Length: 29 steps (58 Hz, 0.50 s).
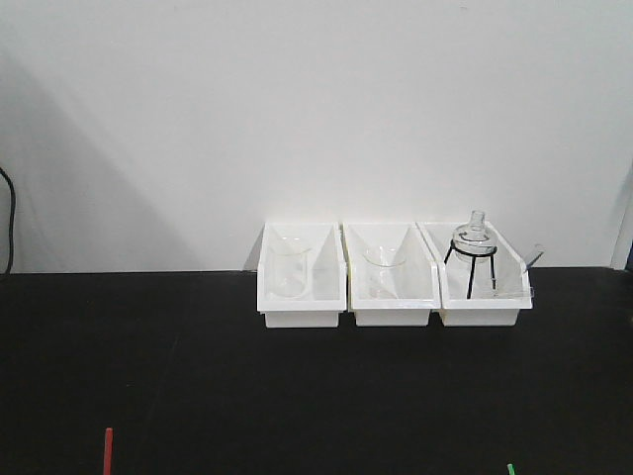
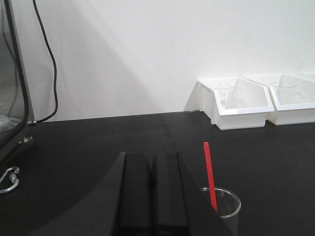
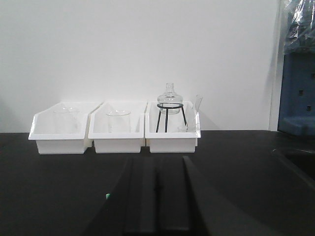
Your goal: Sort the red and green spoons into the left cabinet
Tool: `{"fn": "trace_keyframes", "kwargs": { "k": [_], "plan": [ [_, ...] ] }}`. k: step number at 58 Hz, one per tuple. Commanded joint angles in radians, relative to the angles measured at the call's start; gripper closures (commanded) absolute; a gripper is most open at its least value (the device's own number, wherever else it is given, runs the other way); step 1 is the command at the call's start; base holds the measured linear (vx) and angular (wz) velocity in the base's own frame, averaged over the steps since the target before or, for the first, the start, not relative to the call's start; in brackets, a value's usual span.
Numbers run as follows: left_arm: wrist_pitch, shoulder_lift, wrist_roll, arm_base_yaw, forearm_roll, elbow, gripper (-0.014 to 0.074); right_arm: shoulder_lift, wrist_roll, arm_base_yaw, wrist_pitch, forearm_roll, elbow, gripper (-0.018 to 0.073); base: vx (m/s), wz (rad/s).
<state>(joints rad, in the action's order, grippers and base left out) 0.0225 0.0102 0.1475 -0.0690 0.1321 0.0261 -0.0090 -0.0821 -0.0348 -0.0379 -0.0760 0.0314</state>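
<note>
Slim bright red plastic spoon (image 2: 209, 172) stands in a small clear glass beaker (image 2: 227, 209) at near left, just right of the left gripper (image 2: 150, 156) (fingers pressed together, empty); right gripper (image 3: 156, 160) likewise closed, empty; best to spread the left fingers, pinch the handle above the rim, lift straight.

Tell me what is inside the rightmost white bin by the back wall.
A black tripod stand carrying a round glass flask, plus a glass tube leaning at the right side. The white bin has a front wall that hides its floor and anything lying low.
</note>
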Motion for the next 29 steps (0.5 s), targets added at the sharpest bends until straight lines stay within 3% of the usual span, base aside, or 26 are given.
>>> {"fn": "trace_keyframes", "kwargs": {
  "k": [1, 29],
  "plan": [
    [-0.077, 0.020, 0.006, 0.002, -0.006, 0.017, 0.0597, -0.012, 0.004, 0.006, -0.082, -0.002, 0.006, 0.0564, 0.00, 0.00],
    [-0.077, 0.020, 0.006, 0.002, -0.006, 0.017, 0.0597, -0.012, 0.004, 0.006, -0.082, -0.002, 0.006, 0.0564, 0.00, 0.00]
  ]
}}
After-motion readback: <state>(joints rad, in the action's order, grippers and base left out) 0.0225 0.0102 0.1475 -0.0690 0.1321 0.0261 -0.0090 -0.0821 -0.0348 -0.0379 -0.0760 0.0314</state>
